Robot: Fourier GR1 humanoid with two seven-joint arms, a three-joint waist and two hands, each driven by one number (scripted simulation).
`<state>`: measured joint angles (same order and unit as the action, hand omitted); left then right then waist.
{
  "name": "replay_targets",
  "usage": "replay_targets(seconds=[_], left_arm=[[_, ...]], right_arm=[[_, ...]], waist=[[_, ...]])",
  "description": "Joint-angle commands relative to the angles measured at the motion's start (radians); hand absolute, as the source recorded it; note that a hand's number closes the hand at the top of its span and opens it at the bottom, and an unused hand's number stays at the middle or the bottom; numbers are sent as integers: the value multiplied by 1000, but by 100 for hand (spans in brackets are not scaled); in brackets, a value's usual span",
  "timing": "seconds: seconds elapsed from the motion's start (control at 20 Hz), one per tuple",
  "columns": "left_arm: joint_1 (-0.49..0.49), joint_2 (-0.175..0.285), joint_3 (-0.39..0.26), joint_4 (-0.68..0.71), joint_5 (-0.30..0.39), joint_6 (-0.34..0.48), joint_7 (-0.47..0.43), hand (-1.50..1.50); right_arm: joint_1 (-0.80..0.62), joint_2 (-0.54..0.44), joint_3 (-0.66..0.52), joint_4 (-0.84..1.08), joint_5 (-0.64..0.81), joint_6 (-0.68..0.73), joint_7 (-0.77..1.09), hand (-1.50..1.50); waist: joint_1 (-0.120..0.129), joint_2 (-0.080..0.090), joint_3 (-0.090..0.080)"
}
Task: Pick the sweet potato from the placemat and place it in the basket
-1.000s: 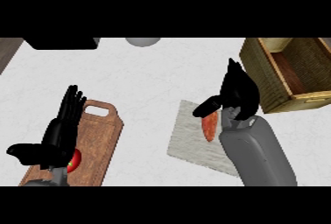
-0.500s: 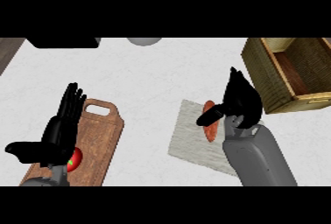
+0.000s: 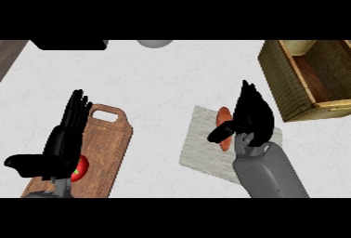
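The sweet potato [image 3: 223,115], a long orange root with tapered ends, lies on the placemat [image 3: 202,151], a pale grey rectangle of rough woven cloth set askew on the white, faintly marbled counter [image 3: 158,83]. The right hand [image 3: 252,118] is over the potato's right side and hides its middle. Its black fingers point straight away from the robot and lie close together, and the thumb juts left across the root. The hand is not closed round the potato, and I cannot tell whether the thumb touches it.

The basket [image 3: 280,79] stands well apart at the upper right. It is a box with brown woven walls, a pale rim and a dark wooden floor, and what shows of its inside holds nothing.

At the left lies a brown wooden board [image 3: 113,139] with rounded corners and a slot handle. The left hand [image 3: 65,137] rests over it, flat, fingers straight and thumb spread to the left. A round red fruit [image 3: 81,168] with a green patch sits on the board beside that wrist.
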<state>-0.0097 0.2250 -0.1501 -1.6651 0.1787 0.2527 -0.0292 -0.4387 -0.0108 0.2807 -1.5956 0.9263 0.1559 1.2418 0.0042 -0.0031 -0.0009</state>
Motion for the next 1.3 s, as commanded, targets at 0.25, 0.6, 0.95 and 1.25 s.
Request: replay_targets(seconds=[0.25,0.6,0.95,1.25], left_arm=[[-24,-14,11,-6,14,-15,30,0],[-16,10,44,2,10,-32,36,0],[-8,-42,23,66,-28,-24,-48,0],[-2,-10,56,14,1,-59,-5,0]], right_arm=[[-54,10,7,49,12,-15,237,-150],[-8,10,-8,77,12,-42,189,-150],[61,10,-9,96,-3,-58,136,-150],[6,10,51,205,-48,-155,176,-150]], waist=[[2,2,0],[-2,1,1],[-6,2,0],[9,3,1]])
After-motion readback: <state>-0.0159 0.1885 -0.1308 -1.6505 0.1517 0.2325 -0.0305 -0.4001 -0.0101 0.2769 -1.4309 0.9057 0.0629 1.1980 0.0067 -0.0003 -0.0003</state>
